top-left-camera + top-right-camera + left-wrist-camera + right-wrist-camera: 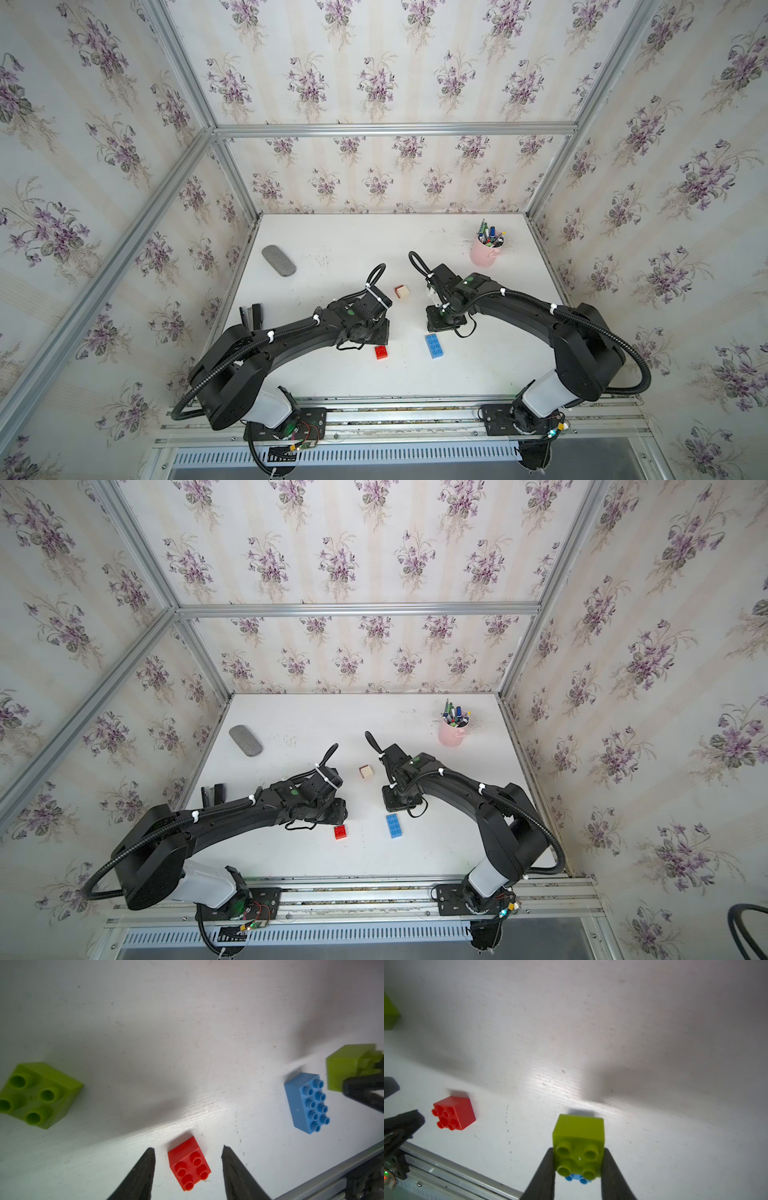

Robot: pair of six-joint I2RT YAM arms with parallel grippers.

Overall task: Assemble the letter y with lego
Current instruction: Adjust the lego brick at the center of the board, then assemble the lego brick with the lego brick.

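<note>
The white table point(332, 374), scuffed and faintly grained, showed whole only in both top views. The two black arms arched over it there and hid the two green bricks beneath them. A glossy pink cup point(484, 253) of pens and a grey felt-like oval pad point(279, 260) stood well back, seen in no wrist view.

The lego lay near the table's front edge in separate pieces. The long blue brick point(434, 345), with two rows of round studs, sat flat with its studs up. The square red brick point(381, 352) lay apart from it. Further back, a pale square brick point(402, 291) with a red strip along one edge showed only from above.

The left wrist view showed the left gripper point(188, 1148) with its jaws apart. Its dark, tapered fingers straddled the red brick point(189, 1164) with a gap on each side. A second green brick point(39, 1095) lay loose to one side.

The right wrist view showed the right gripper point(578, 1149) clamped on the held green brick point(578, 1138), smooth-sided with hollow studs. Blue studs peeped from behind it. Whether they touched could not be told
</note>
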